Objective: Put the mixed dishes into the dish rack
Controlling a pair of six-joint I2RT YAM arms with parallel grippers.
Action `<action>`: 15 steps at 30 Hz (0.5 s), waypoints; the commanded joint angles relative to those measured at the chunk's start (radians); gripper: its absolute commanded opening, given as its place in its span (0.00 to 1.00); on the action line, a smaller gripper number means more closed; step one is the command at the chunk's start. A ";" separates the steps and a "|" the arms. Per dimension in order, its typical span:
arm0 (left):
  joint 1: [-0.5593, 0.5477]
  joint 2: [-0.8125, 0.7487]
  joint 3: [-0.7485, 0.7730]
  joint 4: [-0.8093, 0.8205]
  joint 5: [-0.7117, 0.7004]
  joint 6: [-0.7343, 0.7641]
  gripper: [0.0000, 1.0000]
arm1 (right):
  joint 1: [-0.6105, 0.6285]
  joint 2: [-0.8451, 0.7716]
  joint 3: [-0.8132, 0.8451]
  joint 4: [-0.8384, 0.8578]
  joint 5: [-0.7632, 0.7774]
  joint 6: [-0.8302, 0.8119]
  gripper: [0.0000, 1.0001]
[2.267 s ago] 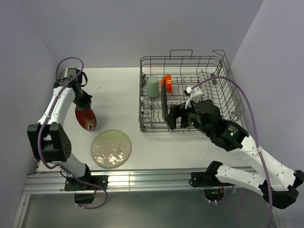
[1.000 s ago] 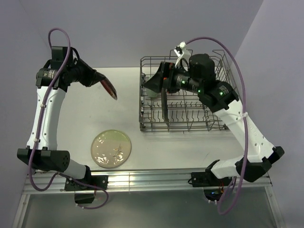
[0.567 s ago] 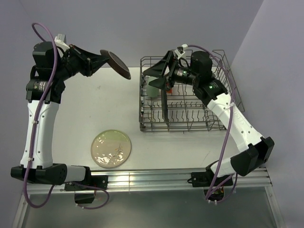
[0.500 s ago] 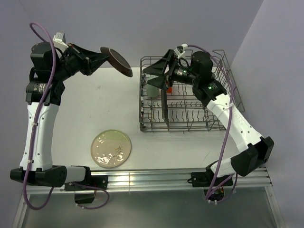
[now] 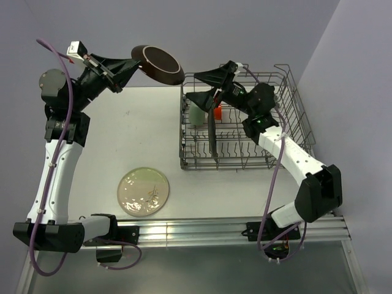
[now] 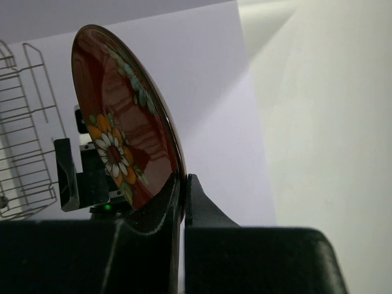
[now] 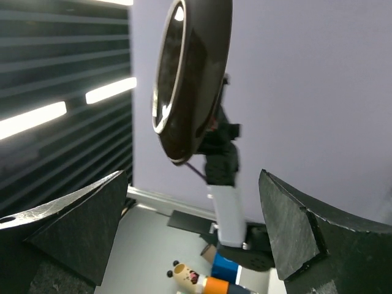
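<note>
Top external view: the left fingers (image 5: 127,65), raised near the far left corner of the dish rack (image 5: 294,131), clamp the small red flowered round plate (image 5: 160,64). The right fingers (image 5: 211,75) gape empty above the pale green cup (image 5: 196,114), and the larger cream round plate (image 5: 144,191) lies on the surface (image 5: 122,135). Left wrist view: the fingers (image 6: 205,211) pinch the plate's (image 6: 122,147) lower rim. Right wrist view: the fingers (image 7: 79,214) stand wide apart, nothing between them, with the plate (image 7: 190,79) in the air beyond.
</note>
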 commanded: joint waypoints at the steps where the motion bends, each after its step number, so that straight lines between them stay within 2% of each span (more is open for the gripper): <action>1: -0.001 -0.067 -0.021 0.279 0.010 -0.111 0.00 | -0.010 0.032 0.031 0.281 0.045 0.174 0.95; 6: -0.001 -0.088 -0.107 0.374 0.010 -0.180 0.00 | -0.009 0.111 0.101 0.357 0.073 0.269 0.94; 11: -0.001 -0.093 -0.121 0.397 0.015 -0.184 0.00 | -0.001 0.188 0.210 0.392 0.093 0.320 0.93; 15: -0.003 -0.093 -0.153 0.431 0.019 -0.200 0.00 | 0.016 0.271 0.299 0.414 0.101 0.374 0.86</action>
